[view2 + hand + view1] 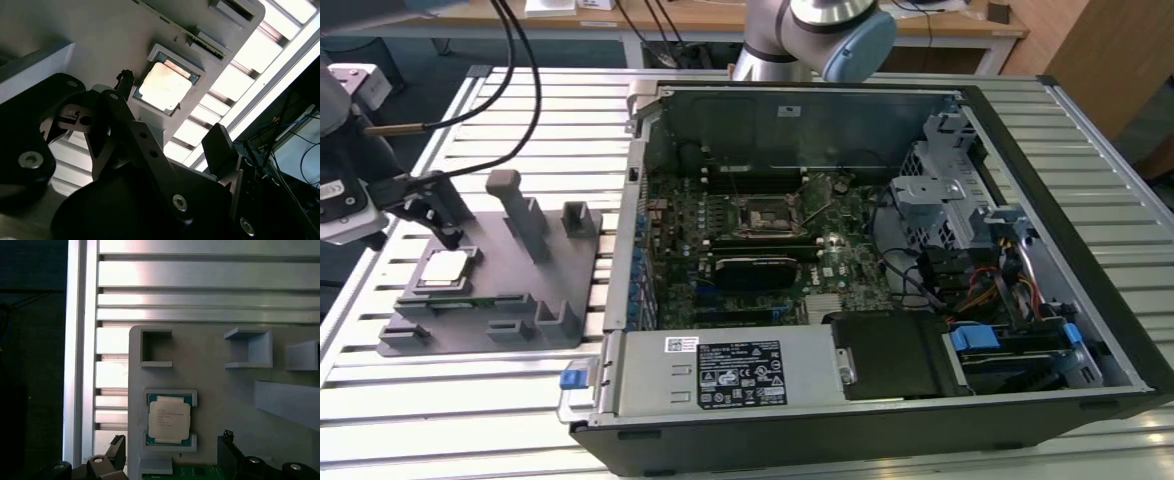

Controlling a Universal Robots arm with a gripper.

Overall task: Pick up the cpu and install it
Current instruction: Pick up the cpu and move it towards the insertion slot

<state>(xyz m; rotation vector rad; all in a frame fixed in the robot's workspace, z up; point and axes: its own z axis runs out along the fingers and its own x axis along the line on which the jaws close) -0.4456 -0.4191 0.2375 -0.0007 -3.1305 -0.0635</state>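
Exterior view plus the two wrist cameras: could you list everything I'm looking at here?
table: one, silvery slatted metal, under everything.
fixture tray: one, grey, at the exterior view's left.
cpu: one, silvery-grey, lying in a tray pocket.
computer case: one, black, open, at the exterior view's right.
circuit board: one, dark green, inside the case.
socket: one, black-framed, on the board.
arm: one, silver and pale blue, beyond the case.
hand: one, black, open, above the cpu.
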